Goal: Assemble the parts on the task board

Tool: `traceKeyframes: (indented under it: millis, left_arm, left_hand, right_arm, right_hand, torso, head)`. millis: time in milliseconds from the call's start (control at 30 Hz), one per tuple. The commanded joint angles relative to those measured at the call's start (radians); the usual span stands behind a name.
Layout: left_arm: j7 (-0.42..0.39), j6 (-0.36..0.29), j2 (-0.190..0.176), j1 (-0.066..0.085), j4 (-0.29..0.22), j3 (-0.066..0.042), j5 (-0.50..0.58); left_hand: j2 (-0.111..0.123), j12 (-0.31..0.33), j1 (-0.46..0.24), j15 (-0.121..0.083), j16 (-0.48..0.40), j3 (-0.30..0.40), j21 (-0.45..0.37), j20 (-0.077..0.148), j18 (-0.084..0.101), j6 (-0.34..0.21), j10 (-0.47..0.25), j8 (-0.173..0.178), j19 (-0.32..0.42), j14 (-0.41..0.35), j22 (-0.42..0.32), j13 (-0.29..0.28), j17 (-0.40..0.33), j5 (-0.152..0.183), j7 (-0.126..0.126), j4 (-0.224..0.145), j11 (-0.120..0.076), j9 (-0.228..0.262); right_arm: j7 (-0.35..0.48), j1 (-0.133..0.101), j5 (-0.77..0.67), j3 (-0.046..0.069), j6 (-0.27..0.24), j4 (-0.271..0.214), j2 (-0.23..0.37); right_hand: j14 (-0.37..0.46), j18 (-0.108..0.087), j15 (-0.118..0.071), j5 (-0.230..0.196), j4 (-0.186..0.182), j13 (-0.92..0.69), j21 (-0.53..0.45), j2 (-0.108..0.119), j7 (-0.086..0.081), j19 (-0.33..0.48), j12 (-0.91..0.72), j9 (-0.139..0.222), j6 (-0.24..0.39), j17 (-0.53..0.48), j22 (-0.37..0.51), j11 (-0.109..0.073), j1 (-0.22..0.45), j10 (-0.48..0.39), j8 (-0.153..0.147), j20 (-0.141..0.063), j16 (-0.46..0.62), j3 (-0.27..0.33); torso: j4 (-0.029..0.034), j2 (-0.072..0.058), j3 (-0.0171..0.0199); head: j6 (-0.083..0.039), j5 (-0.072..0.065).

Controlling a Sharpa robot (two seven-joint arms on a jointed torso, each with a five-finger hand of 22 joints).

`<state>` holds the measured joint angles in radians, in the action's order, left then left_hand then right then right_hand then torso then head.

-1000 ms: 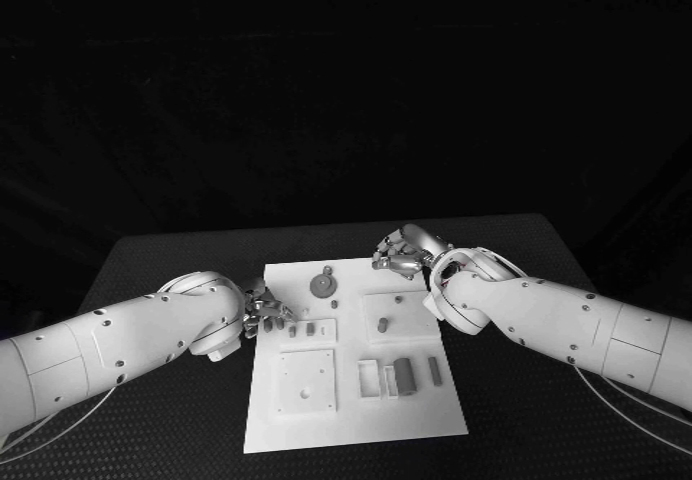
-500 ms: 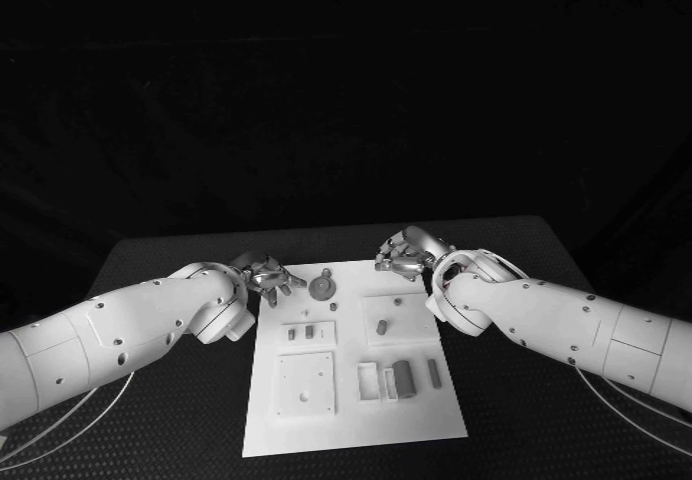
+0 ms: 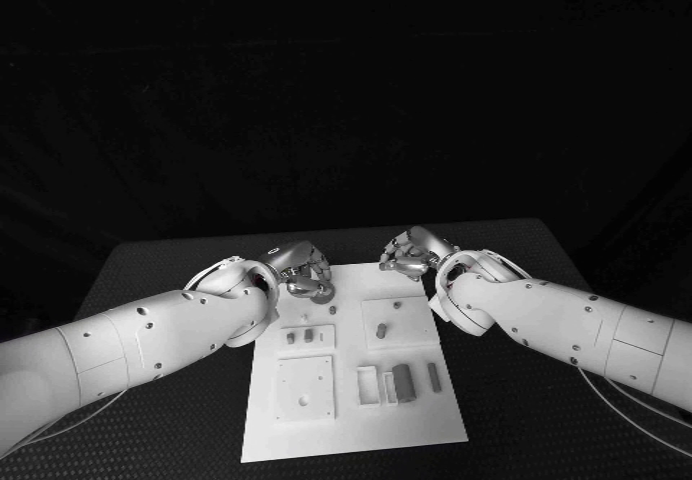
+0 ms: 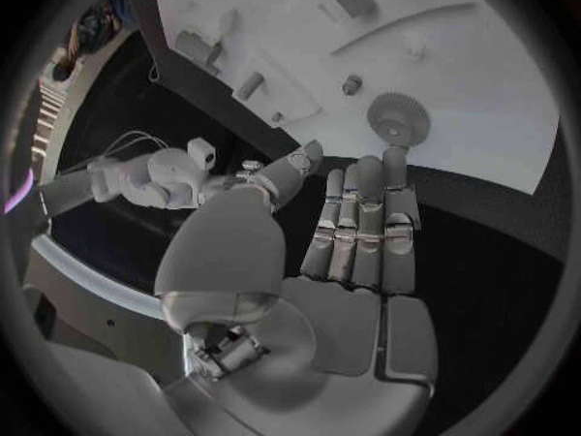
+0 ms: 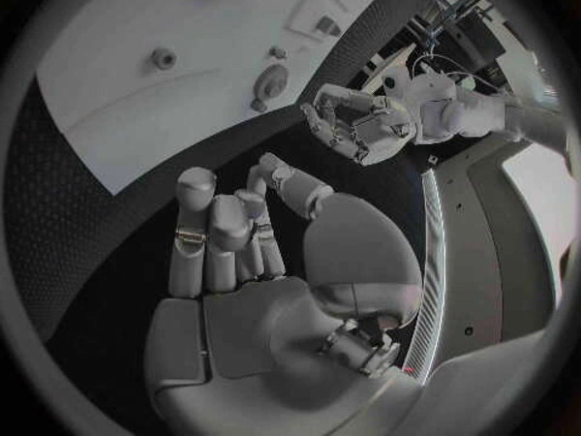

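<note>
Your left robot hand (image 3: pixel 300 272) hangs over the far-left corner of the flat white task board (image 3: pixel 353 420), fingers loosely curled, gripping nothing; the round toothed gear (image 4: pixel 392 118) sits on the board just beyond its fingertips. Your right robot hand (image 3: pixel 408 252) hovers at the far-right corner, also empty, fingers apart. The tabletop (image 3: pixel 159 260) looks dark and woven.

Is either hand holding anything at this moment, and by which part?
Nothing is held: the left hand and right hand both hang empty beside the white task board.

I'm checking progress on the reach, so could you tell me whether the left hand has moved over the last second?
Yes. The left hand has moved from the task board's left edge toward its far end, near the gear.
</note>
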<state>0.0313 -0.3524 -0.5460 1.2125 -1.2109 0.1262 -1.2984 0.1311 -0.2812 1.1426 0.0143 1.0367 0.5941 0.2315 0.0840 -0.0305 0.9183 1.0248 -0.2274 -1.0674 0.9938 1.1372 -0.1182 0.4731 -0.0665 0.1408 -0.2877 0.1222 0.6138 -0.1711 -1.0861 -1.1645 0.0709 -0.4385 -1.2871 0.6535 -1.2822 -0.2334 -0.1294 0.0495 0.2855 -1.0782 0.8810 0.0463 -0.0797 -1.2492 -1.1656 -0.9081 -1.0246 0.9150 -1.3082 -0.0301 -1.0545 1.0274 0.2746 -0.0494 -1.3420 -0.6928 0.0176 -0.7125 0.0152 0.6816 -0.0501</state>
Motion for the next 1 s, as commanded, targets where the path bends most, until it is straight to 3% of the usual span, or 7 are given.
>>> traceKeyframes:
  millis: [33, 300, 367, 467, 733, 1000]
  left_arm:
    - [-0.062, -0.028, 0.014, 0.001, 0.003, 0.006, -0.205]
    - [-0.039, -0.004, 0.052, 0.0, 0.03, 0.044, -0.286]
    - [-0.035, 0.008, 0.058, 0.0, 0.032, 0.057, -0.299]
    - [-0.028, 0.021, 0.068, -0.001, 0.041, 0.067, -0.309]
    - [-0.026, 0.026, 0.081, -0.007, 0.065, 0.07, -0.311]
    - [-0.009, 0.038, 0.096, -0.018, 0.088, 0.071, -0.321]
  left_hand:
    - [0.005, 0.008, 0.014, -0.005, 0.01, -0.009, 0.005, 0.004, -0.017, 0.011, 0.034, 0.003, -0.015, 0.013, 0.002, -0.003, 0.007, 0.003, -0.001, 0.001, -0.003, -0.005]
    - [0.024, 0.046, 0.014, -0.01, 0.022, -0.026, 0.006, 0.011, -0.016, 0.044, 0.063, -0.009, -0.035, 0.022, 0.007, -0.006, 0.023, 0.004, -0.007, 0.006, -0.008, -0.013]
    - [0.025, 0.062, 0.012, -0.008, 0.027, -0.029, 0.009, 0.011, -0.02, 0.032, 0.057, 0.0, -0.045, 0.031, 0.009, -0.004, 0.028, 0.005, -0.006, 0.006, -0.005, -0.021]
    - [0.026, 0.072, 0.014, -0.011, 0.036, -0.031, 0.014, 0.012, -0.025, 0.007, 0.07, 0.015, -0.06, 0.042, 0.015, -0.007, 0.037, 0.005, -0.014, 0.006, -0.008, -0.033]
    - [0.022, 0.092, 0.018, -0.014, 0.047, -0.028, 0.02, 0.015, -0.031, 0.024, 0.08, 0.007, -0.079, 0.057, 0.023, -0.009, 0.049, -0.001, -0.003, 0.008, -0.01, -0.039]
    - [0.019, 0.133, 0.03, -0.026, 0.187, -0.043, 0.109, 0.03, -0.065, 0.027, 0.094, 0.008, -0.167, 0.116, 0.113, -0.013, 0.121, -0.002, -0.003, 0.007, -0.02, -0.058]
  right_arm:
    - [0.013, -0.001, 0.003, 0.0, -0.004, 0.001, -0.001]
    - [0.013, -0.005, 0.003, 0.0, -0.004, 0.001, -0.001]
    - [0.013, -0.005, 0.003, 0.0, -0.004, 0.0, -0.002]
    - [0.013, -0.006, 0.003, 0.001, -0.005, -0.001, -0.002]
    - [0.012, -0.009, 0.002, 0.001, -0.005, -0.003, -0.002]
    - [0.012, -0.01, 0.001, 0.001, -0.003, -0.007, -0.003]
  right_hand:
    - [0.002, -0.028, -0.006, 0.004, 0.0, 0.002, -0.004, 0.007, -0.001, -0.003, 0.004, 0.0, -0.004, 0.001, -0.019, 0.001, 0.001, 0.006, -0.004, -0.001, 0.005, -0.002]
    - [0.002, -0.028, -0.006, 0.004, -0.001, 0.002, -0.004, 0.008, -0.001, -0.003, 0.005, 0.0, -0.004, 0.001, -0.019, 0.001, 0.002, 0.005, -0.005, -0.001, 0.005, -0.002]
    - [0.002, -0.028, -0.006, 0.004, -0.001, 0.002, -0.004, 0.008, -0.001, -0.003, 0.005, 0.0, -0.004, 0.001, -0.019, 0.001, 0.002, 0.005, -0.005, -0.001, 0.005, -0.002]
    - [0.002, -0.028, -0.006, 0.004, -0.001, 0.002, -0.004, 0.008, -0.001, -0.002, 0.005, 0.001, -0.004, 0.001, -0.019, 0.001, 0.002, 0.005, -0.005, -0.001, 0.005, -0.002]
    - [0.002, -0.028, -0.006, 0.004, -0.001, 0.002, -0.004, 0.008, -0.001, -0.002, 0.006, 0.001, -0.004, 0.001, -0.019, 0.001, 0.002, 0.005, -0.005, -0.001, 0.005, -0.002]
    - [0.002, -0.028, -0.006, 0.004, -0.001, 0.002, -0.004, 0.008, -0.001, -0.002, 0.006, 0.001, -0.004, 0.001, -0.019, 0.001, 0.002, 0.005, -0.006, -0.001, 0.005, -0.003]
  torso:
    - [-0.0007, 0.001, 0.0013]
    - [-0.0001, 0.0, 0.0]
    - [-0.0008, -0.001, -0.0007]
    - [-0.0011, -0.001, -0.0014]
    - [-0.0015, -0.004, -0.0036]
    - [-0.0015, -0.003, -0.0025]
  head:
    - [-0.001, -0.002]
    - [0.0, -0.006]
    - [-0.001, -0.007]
    - [0.001, -0.009]
    - [0.002, -0.011]
    - [0.005, -0.013]
